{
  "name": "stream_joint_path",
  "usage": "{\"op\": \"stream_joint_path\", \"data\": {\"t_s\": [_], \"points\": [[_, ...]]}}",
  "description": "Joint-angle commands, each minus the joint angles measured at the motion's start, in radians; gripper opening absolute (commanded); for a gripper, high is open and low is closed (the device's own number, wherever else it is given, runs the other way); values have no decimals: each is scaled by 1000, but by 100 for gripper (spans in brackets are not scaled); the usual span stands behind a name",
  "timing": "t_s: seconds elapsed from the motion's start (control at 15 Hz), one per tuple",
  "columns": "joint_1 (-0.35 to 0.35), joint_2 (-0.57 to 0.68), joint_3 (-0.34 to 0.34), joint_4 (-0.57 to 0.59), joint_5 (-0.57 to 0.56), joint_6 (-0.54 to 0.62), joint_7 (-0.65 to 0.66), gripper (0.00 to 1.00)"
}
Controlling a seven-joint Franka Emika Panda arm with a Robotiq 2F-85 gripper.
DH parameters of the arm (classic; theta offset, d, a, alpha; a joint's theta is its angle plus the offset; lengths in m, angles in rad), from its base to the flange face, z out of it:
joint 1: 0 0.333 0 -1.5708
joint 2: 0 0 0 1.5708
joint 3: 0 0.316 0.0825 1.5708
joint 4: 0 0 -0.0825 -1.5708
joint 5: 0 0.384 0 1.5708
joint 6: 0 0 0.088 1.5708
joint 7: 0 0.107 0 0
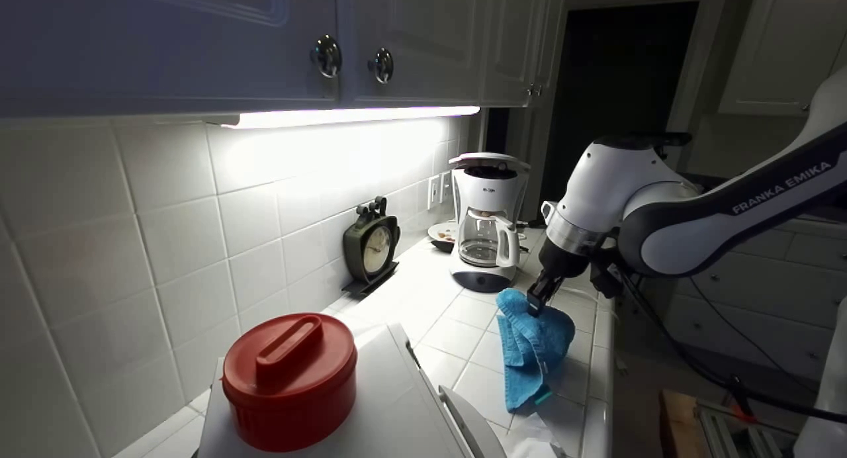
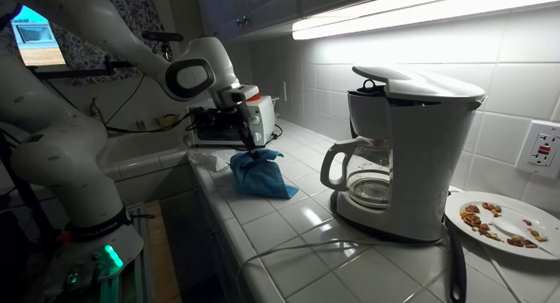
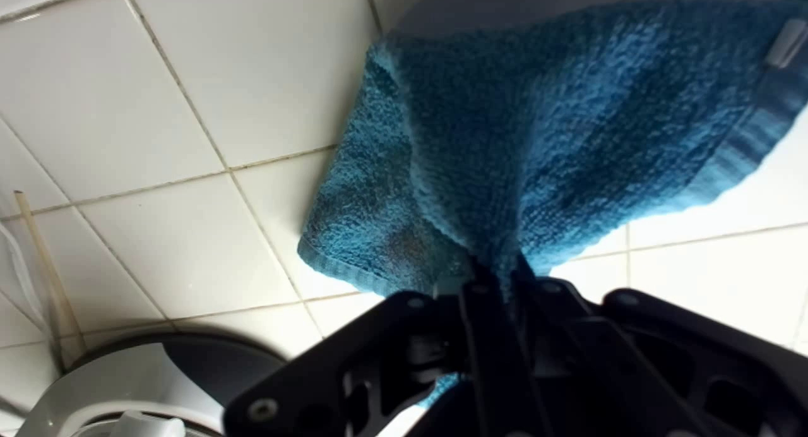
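A crumpled blue towel (image 1: 529, 352) lies bunched on the white tiled counter, and both exterior views show it. Its upper part is pinched by my gripper (image 1: 534, 304), which comes down from above at a slant. In the wrist view the towel (image 3: 587, 121) fans out from the fingertips, with a fold squeezed between the two nearly closed jaws of the gripper (image 3: 500, 273). A darker stain shows on its left flap there, and a pale tag sits at its right edge. The lower part of the towel (image 2: 267, 180) rests on the tiles. Its underside is hidden.
A white coffee maker (image 2: 420, 158) stands nearby, its grey cord (image 2: 315, 244) trailing over the counter. Beside it is a plate (image 2: 542, 202) with nuts. A toaster oven (image 2: 266, 119) bears a red lidded tub (image 1: 291, 385). White paper (image 1: 533, 438) lies near the counter's edge (image 1: 597, 412).
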Motion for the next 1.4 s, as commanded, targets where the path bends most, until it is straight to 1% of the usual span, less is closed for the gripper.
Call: {"op": "stream_joint_path", "data": {"t_s": [0.0, 0.2, 0.33, 0.47, 0.53, 0.6, 0.73, 0.8, 0.87, 1.13, 1.2, 1.33], "points": [[-78, 46, 28, 13, -75, 61, 79, 5], [-152, 29, 43, 18, -152, 73, 143, 5], [-183, 30, 48, 15, -179, 71, 180, 5], [-193, 47, 52, 5, -185, 75, 207, 5], [-192, 54, 56, 1, -183, 76, 215, 11], [-186, 60, 59, -2, -178, 76, 218, 34], [-187, 74, 70, 1, -187, 73, 237, 38], [-189, 77, 70, 1, -194, 76, 237, 44], [-194, 79, 70, 1, -203, 73, 240, 52], [-215, 95, 62, 1, -255, 83, 251, 78], [-219, 102, 57, 1, -265, 85, 250, 87], [-223, 101, 51, 1, -278, 64, 246, 99]]}}
